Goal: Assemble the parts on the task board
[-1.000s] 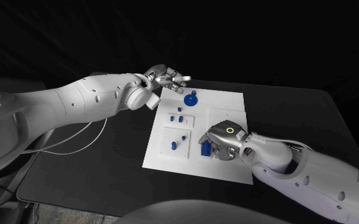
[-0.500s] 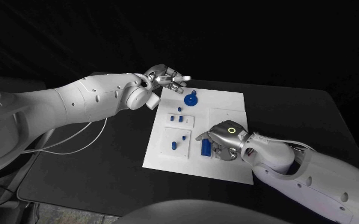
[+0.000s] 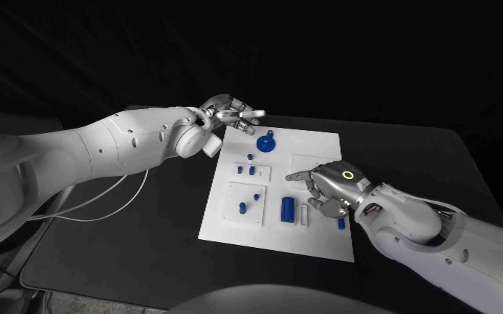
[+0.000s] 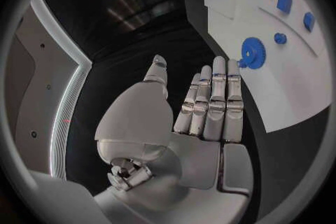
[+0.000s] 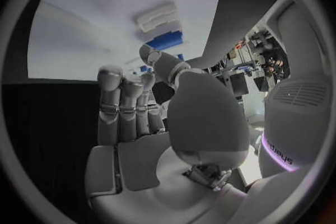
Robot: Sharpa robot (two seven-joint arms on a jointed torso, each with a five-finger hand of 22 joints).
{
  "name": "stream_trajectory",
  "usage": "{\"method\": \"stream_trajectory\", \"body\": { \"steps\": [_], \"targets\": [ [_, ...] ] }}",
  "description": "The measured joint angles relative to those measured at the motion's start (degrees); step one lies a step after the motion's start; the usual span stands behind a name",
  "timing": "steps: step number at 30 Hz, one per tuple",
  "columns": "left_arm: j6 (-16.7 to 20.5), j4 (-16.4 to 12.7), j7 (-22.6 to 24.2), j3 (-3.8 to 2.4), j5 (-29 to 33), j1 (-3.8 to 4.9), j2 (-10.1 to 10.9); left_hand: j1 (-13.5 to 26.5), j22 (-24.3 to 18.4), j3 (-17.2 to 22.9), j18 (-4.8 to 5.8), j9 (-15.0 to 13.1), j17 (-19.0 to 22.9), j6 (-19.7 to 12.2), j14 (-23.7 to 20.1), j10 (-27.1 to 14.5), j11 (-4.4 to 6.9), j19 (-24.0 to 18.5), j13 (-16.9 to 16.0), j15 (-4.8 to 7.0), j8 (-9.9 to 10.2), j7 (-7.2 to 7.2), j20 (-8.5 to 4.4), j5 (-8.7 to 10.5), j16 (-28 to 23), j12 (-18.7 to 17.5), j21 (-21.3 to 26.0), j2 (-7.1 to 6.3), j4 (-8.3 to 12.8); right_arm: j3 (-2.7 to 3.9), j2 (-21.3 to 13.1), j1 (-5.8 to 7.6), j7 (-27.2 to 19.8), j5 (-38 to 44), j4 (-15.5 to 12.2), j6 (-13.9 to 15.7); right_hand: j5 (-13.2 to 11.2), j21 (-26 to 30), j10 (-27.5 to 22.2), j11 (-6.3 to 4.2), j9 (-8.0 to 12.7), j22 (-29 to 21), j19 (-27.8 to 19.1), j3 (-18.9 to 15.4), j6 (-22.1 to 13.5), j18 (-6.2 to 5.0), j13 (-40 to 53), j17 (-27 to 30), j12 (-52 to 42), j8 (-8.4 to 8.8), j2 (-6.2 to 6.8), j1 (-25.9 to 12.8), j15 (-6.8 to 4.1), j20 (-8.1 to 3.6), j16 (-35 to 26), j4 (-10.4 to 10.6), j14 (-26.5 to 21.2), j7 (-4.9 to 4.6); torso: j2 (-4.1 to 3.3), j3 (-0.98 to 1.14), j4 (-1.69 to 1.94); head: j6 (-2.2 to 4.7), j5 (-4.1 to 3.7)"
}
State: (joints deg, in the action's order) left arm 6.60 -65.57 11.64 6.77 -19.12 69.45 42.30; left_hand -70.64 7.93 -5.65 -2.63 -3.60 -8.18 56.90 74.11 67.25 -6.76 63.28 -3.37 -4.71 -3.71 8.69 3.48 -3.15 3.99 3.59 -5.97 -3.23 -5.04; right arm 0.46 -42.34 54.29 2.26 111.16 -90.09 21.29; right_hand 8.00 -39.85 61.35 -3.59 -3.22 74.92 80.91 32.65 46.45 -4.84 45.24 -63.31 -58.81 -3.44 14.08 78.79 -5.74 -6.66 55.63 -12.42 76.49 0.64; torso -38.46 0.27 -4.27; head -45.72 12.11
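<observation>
Two hands show. Nearest, the right hand (image 3: 334,187) hovers over the near right part of the white task board (image 3: 315,143), fingers loosely spread, holding nothing. Just beside it on the board lies one long blue bar (image 3: 288,209), its long axis running near to far, next to a white raised strip (image 3: 305,214). Several small blue parts sit mid-board; their exact count is unclear. One blue gear (image 3: 266,141) lies toward the far edge. Beyond it the left hand (image 3: 232,113) hangs open and empty
</observation>
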Motion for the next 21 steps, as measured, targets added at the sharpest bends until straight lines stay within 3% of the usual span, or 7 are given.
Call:
{"method": "stream_trajectory", "body": {
  "steps": [5, 7, 9, 11, 16, 18, 21],
  "targets": [
    [0.03, 0.12, 0.05, 0.0, -0.01, 0.0, 0.05, 0.0, 0.0, -0.16, 0.0, 0.0, 0.0, 0.0, 0.0, 0.0, 0.0, 0.0, 0.0, 0.0, 0.0, 0.0, 0.0, 0.0, 0.0, 0.0, 0.0, 0.0, 0.16, 2.28, -2.21, 0.01, -0.03, -6.43, -0.99, 2.31, 2.01, 0.72, 0.4, 0.84, -0.03, 0.0, 1.28, -7.97, 3.14, 0.0, 1.05, -0.64, -0.67, 0.0, -2.5, -2.82, 0.61, 0.69, 1.05, 0.52, 0.82, -3.13, 0.0, 0.03, -0.04, 0.25, -0.21],
    [0.04, 0.17, 0.08, 0.0, -0.01, 0.0, 0.05, 0.0, 0.0, -0.16, 0.0, 0.0, 0.0, 0.0, 0.0, 0.0, 0.0, 0.0, 0.0, 0.0, 0.0, 0.0, 0.0, 0.0, 0.0, 0.0, 0.0, 0.0, 0.16, 3.07, -3.13, 0.04, -0.08, -9.55, -1.3, 3.0, 2.21, 0.72, 1.13, 1.57, -0.21, 0.0, 1.94, -10.35, 7.56, 0.0, 1.61, -0.78, -1.07, 0.0, -3.35, -3.68, 1.12, 0.95, 1.49, 0.78, 1.33, -4.53, -0.01, 0.03, -0.04, 0.34, -0.27],
    [0.04, 0.23, 0.1, 0.0, -0.01, 0.0, 0.05, 0.0, 0.0, -0.16, 0.0, 0.0, 0.0, 0.0, 0.0, 0.0, 0.0, 0.0, 0.0, 0.0, 0.0, 0.0, 0.0, 0.0, 0.0, 0.0, 0.0, 0.0, 0.16, 3.42, -3.73, 0.05, -0.11, -12.16, -1.49, 3.43, 2.21, 0.72, 1.54, 1.99, -0.49, -0.01, 2.24, -11.55, 11.32, 0.0, 2.1, -0.91, -1.51, -0.13, -4.17, -4.49, 1.44, 1.25, 1.81, 0.99, 1.66, -5.26, -0.01, 0.07, -0.04, 0.37, -0.36],
    [0.05, 0.26, 0.13, 0.0, -0.01, 0.0, 0.05, 0.0, 0.01, -0.16, 0.0, 0.0, 0.0, 0.0, 0.0, 0.0, 0.0, 0.0, 0.0, 0.0, 0.0, 0.0, 0.0, 0.0, 0.0, 0.0, 0.0, 0.0, 0.16, 3.67, -4.29, 0.03, -0.12, -15.13, -1.58, 3.76, 2.21, 0.72, 1.7, 3.42, -0.68, 0.0, 2.73, -12.56, 14.85, -0.16, 2.53, -0.92, -2.0, -0.33, -4.8, -5.72, 2.06, 1.74, 1.82, 1.87, 2.15, -6.16, -0.02, 0.1, -0.04, 0.4, -0.48],
    [0.08, 0.27, 0.2, 0.0, -0.01, 0.0, 0.08, -0.23, -0.05, -0.16, 0.0, 0.0, 0.0, 0.0, 0.0, 0.0, 0.0, 0.0, 0.0, 0.0, 0.0, 0.0, 0.0, 0.0, 0.0, 0.0, 0.0, 0.22, 0.16, 4.04, -5.96, -0.39, 0.33, -21.53, -1.71, 3.98, 1.54, 0.94, 4.02, 2.62, -1.89, -0.01, 2.95, -15.51, 21.62, -0.94, 4.72, -0.43, -3.54, -0.33, -6.01, -7.59, 2.02, 1.96, 1.79, 4.72, 2.32, -4.66, -0.03, 0.1, -0.04, 0.44, -0.81],
    [0.1, 0.27, 0.24, 0.0, -0.01, 0.0, 0.08, -0.23, -0.05, -0.16, 0.0, 0.0, 0.0, 0.0, 0.0, 0.0, 0.0, 0.0, 0.0, 0.0, 0.0, 0.0, 0.0, 0.0, 0.0, 0.0, 0.0, 0.22, 0.16, 4.11, -6.74, -0.7, 1.06, -23.95, -1.66, 3.93, 1.54, -0.3, 7.92, 1.99, -3.14, -0.01, 3.22, -16.95, 23.06, -0.92, 8.36, 0.15, -5.46, -0.33, -6.0, -8.6, 1.13, 1.36, 0.78, 7.74, 4.25, -3.65, -0.03, 0.09, -0.04, 0.46, -0.96],
    [0.12, 0.18, 0.31, 0.0, -0.01, 0.0, 0.1, -0.22, -0.04, -0.16, 0.0, 0.0, 0.0, 0.0, 0.0, 0.0, 0.0, 0.0, 0.0, 0.0, 0.0, 0.0, 0.0, 0.0, 0.0, 0.0, 0.0, 0.22, 0.16, 4.25, -7.64, -1.02, 2.9, -27.21, -1.4, 3.25, 2.43, -2.98, 13.13, 1.21, -5.33, -0.01, 3.01, -17.57, 24.04, 0.47, 15.74, -0.85, -9.34, -0.33, -6.01, -8.6, 0.5, 0.41, 0.22, 11.43, 6.06, -2.68, -0.03, 0.08, -0.04, 0.46, -1.24]
  ]
}}
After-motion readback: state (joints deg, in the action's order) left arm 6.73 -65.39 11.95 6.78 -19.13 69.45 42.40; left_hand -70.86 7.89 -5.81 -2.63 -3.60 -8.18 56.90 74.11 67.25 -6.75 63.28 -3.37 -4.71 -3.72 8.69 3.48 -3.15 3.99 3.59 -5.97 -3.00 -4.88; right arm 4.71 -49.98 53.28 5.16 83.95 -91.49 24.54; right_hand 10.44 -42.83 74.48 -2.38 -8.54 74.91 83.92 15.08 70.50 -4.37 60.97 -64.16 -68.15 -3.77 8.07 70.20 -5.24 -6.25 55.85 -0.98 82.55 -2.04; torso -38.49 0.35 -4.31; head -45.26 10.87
